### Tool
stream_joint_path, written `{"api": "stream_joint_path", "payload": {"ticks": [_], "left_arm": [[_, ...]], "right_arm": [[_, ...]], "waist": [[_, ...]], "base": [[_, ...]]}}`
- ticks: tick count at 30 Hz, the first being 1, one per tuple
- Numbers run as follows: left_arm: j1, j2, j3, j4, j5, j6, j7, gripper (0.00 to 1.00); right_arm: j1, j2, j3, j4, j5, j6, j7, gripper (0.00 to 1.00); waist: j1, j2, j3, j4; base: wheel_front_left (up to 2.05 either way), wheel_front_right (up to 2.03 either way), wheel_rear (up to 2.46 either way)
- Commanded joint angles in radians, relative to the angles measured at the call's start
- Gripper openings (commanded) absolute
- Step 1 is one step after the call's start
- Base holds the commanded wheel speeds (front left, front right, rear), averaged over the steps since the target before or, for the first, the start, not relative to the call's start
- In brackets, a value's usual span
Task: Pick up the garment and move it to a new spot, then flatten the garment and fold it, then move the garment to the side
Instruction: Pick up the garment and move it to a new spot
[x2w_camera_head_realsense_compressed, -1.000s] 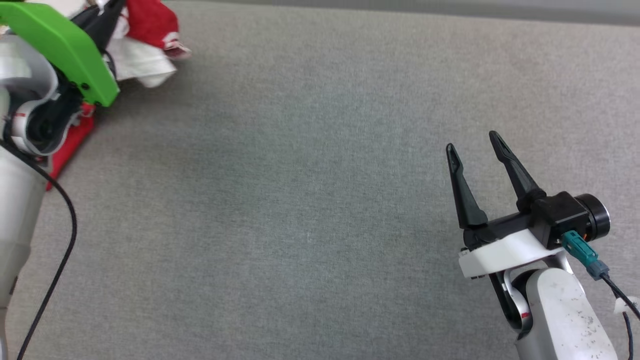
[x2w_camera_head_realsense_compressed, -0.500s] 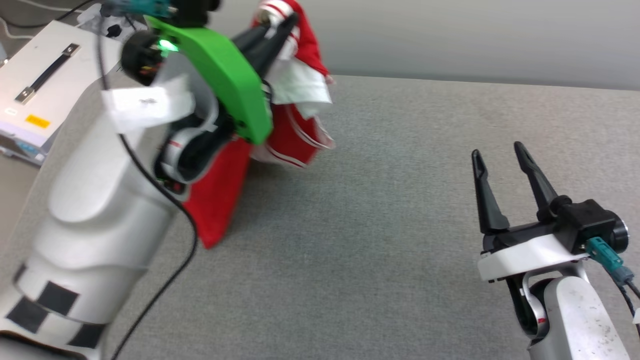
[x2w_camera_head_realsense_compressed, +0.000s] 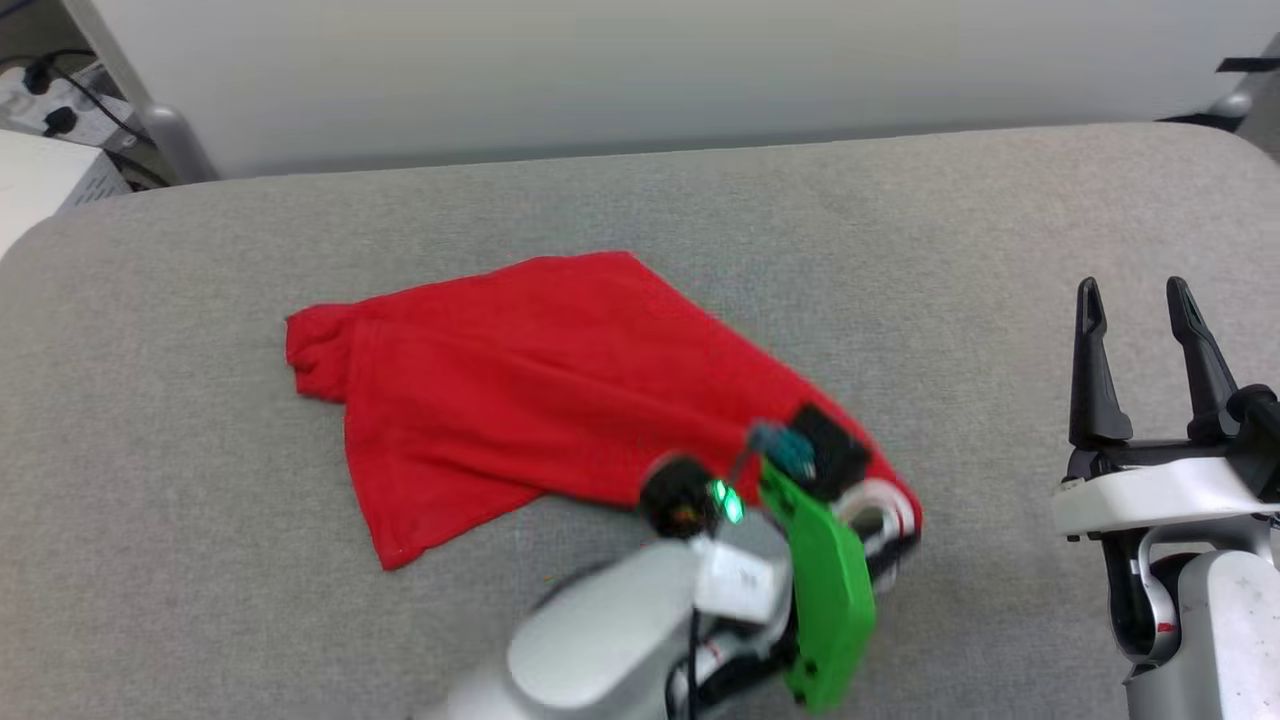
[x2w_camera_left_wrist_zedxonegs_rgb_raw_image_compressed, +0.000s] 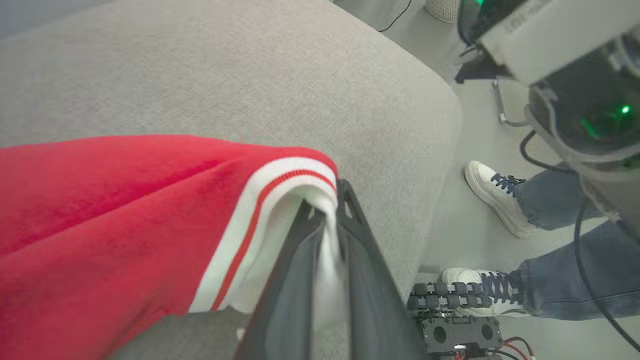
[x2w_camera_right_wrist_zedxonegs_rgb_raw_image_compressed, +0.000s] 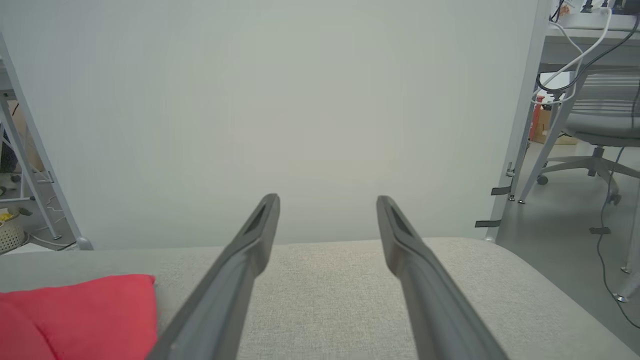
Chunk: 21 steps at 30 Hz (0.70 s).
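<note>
The red garment (x2w_camera_head_realsense_compressed: 520, 390) lies spread and rumpled across the middle of the grey table (x2w_camera_head_realsense_compressed: 200, 600), its back side up. Its white sleeve with red-striped trim (x2w_camera_left_wrist_zedxonegs_rgb_raw_image_compressed: 260, 210) is pinched between the two dark fingers of my left gripper (x2w_camera_left_wrist_zedxonegs_rgb_raw_image_compressed: 325, 205), which is shut on it at the garment's near right corner. In the head view the left wrist with its green plate (x2w_camera_head_realsense_compressed: 820, 590) covers that corner. My right gripper (x2w_camera_head_realsense_compressed: 1135, 295) stands open at the right, fingers pointing away, nothing between them. In the right wrist view the right gripper (x2w_camera_right_wrist_zedxonegs_rgb_raw_image_compressed: 327, 200) is open, and the garment (x2w_camera_right_wrist_zedxonegs_rgb_raw_image_compressed: 80, 310) shows at lower left.
The padded grey table has rounded corners and a pale wall (x2w_camera_head_realsense_compressed: 640, 70) behind it. A person's feet in white sneakers (x2w_camera_left_wrist_zedxonegs_rgb_raw_image_compressed: 492, 192) stand on the floor beside the table's edge. An office chair (x2w_camera_right_wrist_zedxonegs_rgb_raw_image_compressed: 600, 130) and cables stand at the right. A white box (x2w_camera_head_realsense_compressed: 40, 180) sits at far left.
The head camera has swung, so the whole picture shifted. The garment, hanging bunched from my left gripper before, now lies spread on the table, its sleeve held. The right gripper stays open.
</note>
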Motion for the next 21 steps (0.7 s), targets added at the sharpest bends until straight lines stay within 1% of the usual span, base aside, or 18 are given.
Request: {"api": "stream_joint_path", "payload": {"ticks": [1, 2, 3, 5, 8, 11, 14, 16, 18, 20, 21], "left_arm": [[0.036, -0.008, -0.032, 0.019, 0.012, -0.007, 0.002, 0.43], [0.050, -0.012, -0.053, 0.031, 0.016, -0.008, 0.005, 0.83], [0.063, -0.015, -0.079, 0.050, 0.021, -0.008, 0.013, 1.00], [0.079, -0.019, -0.111, 0.075, 0.024, -0.011, 0.019, 1.00], [0.080, -0.022, -0.105, 0.103, 0.025, -0.007, -0.017, 1.00], [0.065, -0.022, -0.055, 0.123, 0.016, 0.008, -0.080, 1.00], [0.045, -0.007, 0.017, 0.132, 0.003, 0.033, -0.155, 1.00], [0.036, 0.016, 0.072, 0.133, -0.006, 0.052, -0.212, 1.00], [0.030, 0.051, 0.122, 0.130, -0.004, 0.074, -0.274, 1.00], [0.030, 0.099, 0.166, 0.121, 0.012, 0.095, -0.348, 1.00], [0.029, 0.137, 0.176, 0.116, 0.046, 0.112, -0.391, 1.00]], "right_arm": [[-0.007, -0.002, 0.000, -0.002, 0.004, 0.000, -0.005, 1.00], [-0.006, -0.002, 0.001, 0.000, 0.003, 0.000, -0.005, 1.00], [-0.006, -0.002, 0.004, 0.002, 0.004, 0.000, -0.005, 1.00], [-0.003, -0.002, 0.013, 0.008, 0.004, 0.000, -0.005, 1.00], [0.003, -0.002, 0.027, 0.013, 0.002, 0.000, -0.005, 1.00], [0.013, -0.002, 0.036, 0.018, -0.002, 0.000, -0.005, 1.00], [0.026, -0.002, 0.036, 0.021, -0.007, 0.000, -0.005, 1.00], [0.037, -0.002, 0.037, 0.021, -0.010, 0.000, -0.005, 1.00], [0.053, -0.002, 0.039, 0.019, -0.013, 0.000, -0.005, 1.00], [0.067, -0.002, 0.045, 0.016, -0.017, 0.000, -0.005, 1.00], [0.075, -0.002, 0.050, 0.015, -0.019, 0.000, -0.005, 1.00]], "waist": [[0.0001, 0.0119, 0.010, -0.007], [0.0001, 0.0119, 0.011, -0.005], [0.0001, 0.0119, 0.011, -0.002], [0.0001, 0.0119, 0.007, 0.009], [0.0001, 0.0119, -0.005, 0.031], [0.0001, 0.0119, -0.028, 0.060], [0.0001, 0.0119, -0.056, 0.089], [0.0001, 0.0119, -0.077, 0.110], [0.0001, 0.0119, -0.095, 0.129], [0.0001, 0.0119, -0.109, 0.147], [0.0001, 0.0119, -0.116, 0.155]], "base": [[0.00, 0.00, 0.00], [0.00, 0.00, 0.00], [0.00, 0.00, 0.00], [0.00, 0.00, 0.00], [0.00, 0.00, 0.00], [0.00, 0.00, 0.00], [0.00, 0.00, 0.00], [0.00, 0.00, 0.00], [0.00, 0.00, 0.00], [0.00, 0.00, 0.00], [0.00, 0.00, 0.00]]}}
